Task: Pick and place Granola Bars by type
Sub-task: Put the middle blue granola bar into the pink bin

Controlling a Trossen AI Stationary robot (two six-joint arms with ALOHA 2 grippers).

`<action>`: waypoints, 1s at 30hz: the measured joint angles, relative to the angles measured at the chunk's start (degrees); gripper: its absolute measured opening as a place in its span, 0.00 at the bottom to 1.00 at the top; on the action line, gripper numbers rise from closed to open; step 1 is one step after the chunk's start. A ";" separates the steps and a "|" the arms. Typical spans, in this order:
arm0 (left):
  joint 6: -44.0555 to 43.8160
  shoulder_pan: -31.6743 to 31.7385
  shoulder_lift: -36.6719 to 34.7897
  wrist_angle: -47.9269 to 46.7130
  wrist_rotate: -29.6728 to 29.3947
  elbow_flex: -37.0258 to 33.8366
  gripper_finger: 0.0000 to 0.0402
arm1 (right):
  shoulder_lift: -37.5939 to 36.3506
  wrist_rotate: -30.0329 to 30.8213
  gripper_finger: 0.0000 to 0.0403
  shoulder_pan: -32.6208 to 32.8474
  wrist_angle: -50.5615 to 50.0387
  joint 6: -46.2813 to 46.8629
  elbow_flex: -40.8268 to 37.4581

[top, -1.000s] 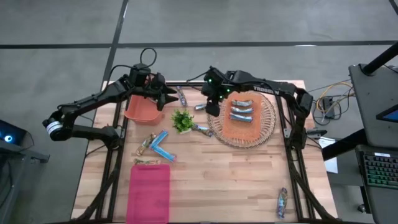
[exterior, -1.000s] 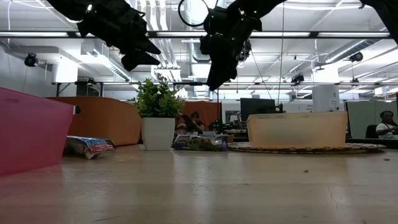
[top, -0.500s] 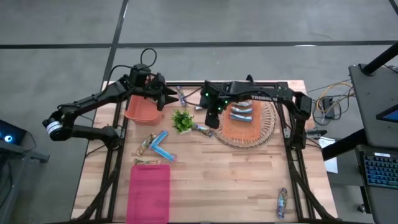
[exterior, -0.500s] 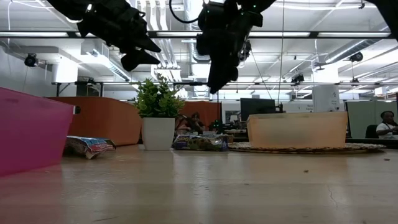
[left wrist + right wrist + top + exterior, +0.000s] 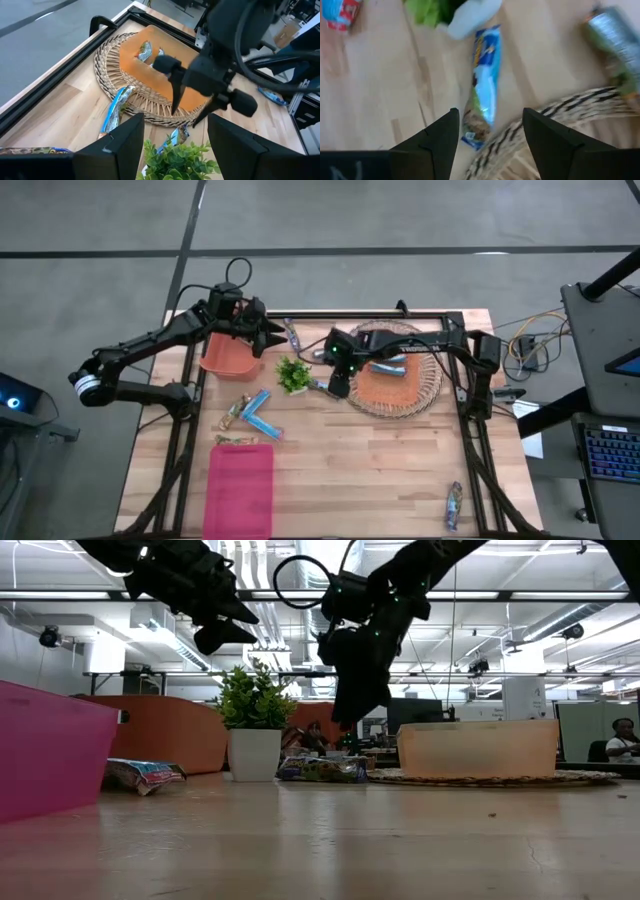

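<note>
While the light wooden table (image 5: 380,470) carries the round wicker tray (image 5: 428,385) with its orange liner, the right gripper (image 5: 337,383) hangs with fingers apart and empty over a blue-wrapped granola bar (image 5: 483,82) lying between the small green plant (image 5: 293,373) and the tray's rim. This looks like the approach to a pick (nothing gripped yet); next it likely needs to descend and straddle the bar. The left gripper (image 5: 266,338) waits parted beside the orange bowl (image 5: 226,356).
</note>
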 joint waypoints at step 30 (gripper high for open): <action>-1.91 -1.75 -0.75 0.15 1.94 0.32 0.50 | 11.29 2.92 0.41 2.84 6.82 -2.38 0.62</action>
